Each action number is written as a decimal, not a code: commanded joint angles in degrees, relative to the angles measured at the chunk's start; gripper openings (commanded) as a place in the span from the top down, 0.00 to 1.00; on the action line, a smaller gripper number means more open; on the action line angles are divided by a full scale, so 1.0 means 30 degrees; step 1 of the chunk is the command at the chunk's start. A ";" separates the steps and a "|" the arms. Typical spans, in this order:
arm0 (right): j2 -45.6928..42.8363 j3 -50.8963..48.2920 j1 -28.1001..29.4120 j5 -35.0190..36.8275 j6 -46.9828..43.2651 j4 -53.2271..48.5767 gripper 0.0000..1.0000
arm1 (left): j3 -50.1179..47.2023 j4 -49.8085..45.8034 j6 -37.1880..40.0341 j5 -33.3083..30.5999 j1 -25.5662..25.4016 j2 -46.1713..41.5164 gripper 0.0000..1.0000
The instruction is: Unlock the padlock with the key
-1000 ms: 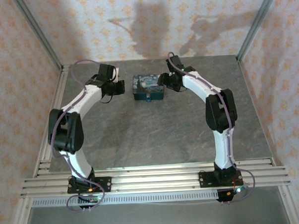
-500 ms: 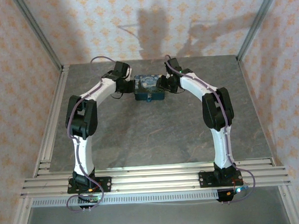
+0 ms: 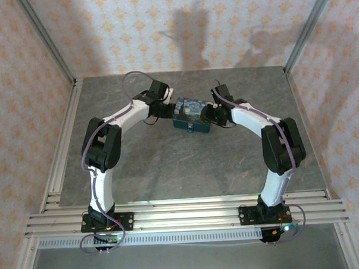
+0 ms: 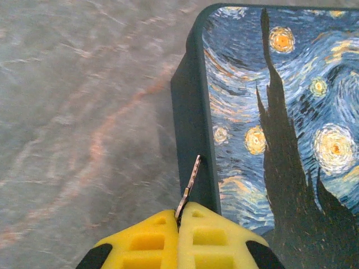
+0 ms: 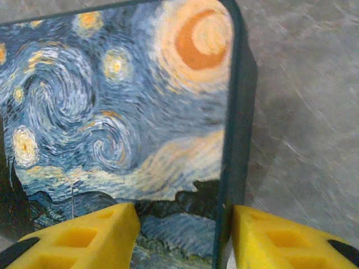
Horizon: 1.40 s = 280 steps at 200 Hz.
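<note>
The thin silvery key [image 4: 189, 184] sticks out from between the yellow fingers of my left gripper [image 4: 178, 217], which is shut on it. Its tip lies against the dark left side wall of the Starry-Night tin box [image 4: 269, 112]. In the top view the left gripper [image 3: 165, 108] sits at the box's left end and the right gripper [image 3: 212, 114] at its right end. The tiny blue padlock [image 3: 192, 128] hangs at the front of the tin box [image 3: 189, 109]. My right gripper [image 5: 182, 235] is open, one finger over the lid and one outside the box's side wall [image 5: 238, 129].
The grey marbled tabletop [image 3: 187, 164] spreads in front of the box. Patterned walls and metal frame posts [image 3: 47, 45] enclose the table at the back and sides. An aluminium rail [image 3: 183, 215] carries both arm bases at the near edge.
The tin box has slid toward the near right and turned slightly. Both grippers closed in on its ends and moved along with it.
</note>
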 commanded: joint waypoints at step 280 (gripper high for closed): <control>0.0742 -0.2316 0.7690 1.2090 0.4870 0.0688 0.49 | -1.5003 0.8813 -0.1247 0.6786 0.1143 -1.0266 1.00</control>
